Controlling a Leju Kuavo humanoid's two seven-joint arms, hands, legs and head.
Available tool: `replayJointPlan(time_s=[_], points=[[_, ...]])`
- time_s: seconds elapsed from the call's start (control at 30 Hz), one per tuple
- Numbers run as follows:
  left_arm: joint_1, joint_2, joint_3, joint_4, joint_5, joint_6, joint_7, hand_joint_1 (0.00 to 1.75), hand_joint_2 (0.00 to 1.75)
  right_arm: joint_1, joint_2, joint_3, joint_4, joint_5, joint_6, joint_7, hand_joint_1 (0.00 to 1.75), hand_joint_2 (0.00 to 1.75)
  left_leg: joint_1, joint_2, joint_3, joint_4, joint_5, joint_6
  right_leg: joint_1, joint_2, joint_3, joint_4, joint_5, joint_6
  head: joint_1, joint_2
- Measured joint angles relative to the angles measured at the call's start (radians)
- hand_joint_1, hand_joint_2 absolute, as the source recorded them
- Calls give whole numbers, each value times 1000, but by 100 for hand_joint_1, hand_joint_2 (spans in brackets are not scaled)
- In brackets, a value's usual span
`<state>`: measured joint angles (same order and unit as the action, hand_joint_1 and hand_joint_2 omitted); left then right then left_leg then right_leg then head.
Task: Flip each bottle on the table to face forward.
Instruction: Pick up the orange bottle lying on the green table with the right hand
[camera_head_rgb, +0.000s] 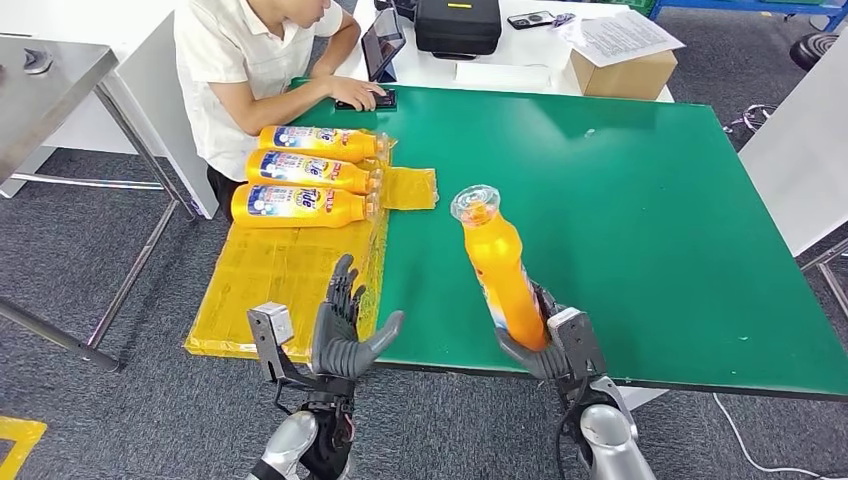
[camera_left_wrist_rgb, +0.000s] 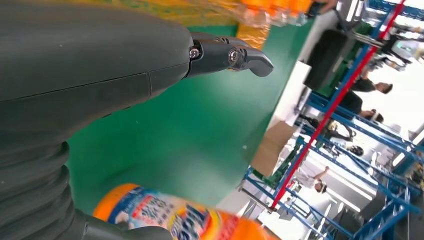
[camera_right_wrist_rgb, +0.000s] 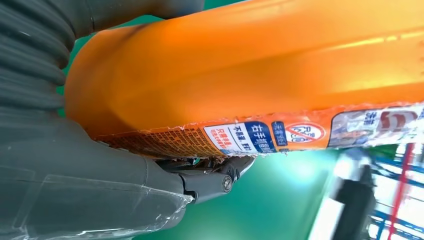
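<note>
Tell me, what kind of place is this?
Probably a workshop or test lab: blue racking behind, a green table on grey carpet, and a person working at a tablet beside it.

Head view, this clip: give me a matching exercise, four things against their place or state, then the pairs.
Things:
1. right hand
2. left hand
3. three bottles
4. cardboard box

States or places:
A. lying side by side on the yellow sheet
B. on the white table beyond the green table
C. holds an orange bottle, cap end up
D. fingers apart, holding nothing

Pairs: 1-C, 2-D, 3-A, 4-B
</note>
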<state>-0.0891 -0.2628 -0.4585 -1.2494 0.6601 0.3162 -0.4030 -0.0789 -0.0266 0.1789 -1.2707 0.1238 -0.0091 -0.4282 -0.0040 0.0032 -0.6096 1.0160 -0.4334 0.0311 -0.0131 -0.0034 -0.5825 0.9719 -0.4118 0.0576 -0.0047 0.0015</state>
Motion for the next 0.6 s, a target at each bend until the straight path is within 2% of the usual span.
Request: replayJointPlan(time_s=[0.2,0.37,0.6], points=[[57,24,0,-90,38,-109,16,0,175,44,19,43,-128,-67,-9,-19,175,175,-1,-1,-4,0,0,0,-1,-1,-4,0,0,0,0,0],[70,48,-27,-152,22,-235,8,0,175,52,11,102,-179,-54,48,2,175,175,-1,-1,-4,0,0,0,-1,-1,-5,0,0,0,0,0],[69,58,-44,-182,21,-260,4,0,175,49,3,163,-179,-35,67,7,175,175,-1,-1,-4,0,0,0,-1,-1,-5,0,0,0,0,0]])
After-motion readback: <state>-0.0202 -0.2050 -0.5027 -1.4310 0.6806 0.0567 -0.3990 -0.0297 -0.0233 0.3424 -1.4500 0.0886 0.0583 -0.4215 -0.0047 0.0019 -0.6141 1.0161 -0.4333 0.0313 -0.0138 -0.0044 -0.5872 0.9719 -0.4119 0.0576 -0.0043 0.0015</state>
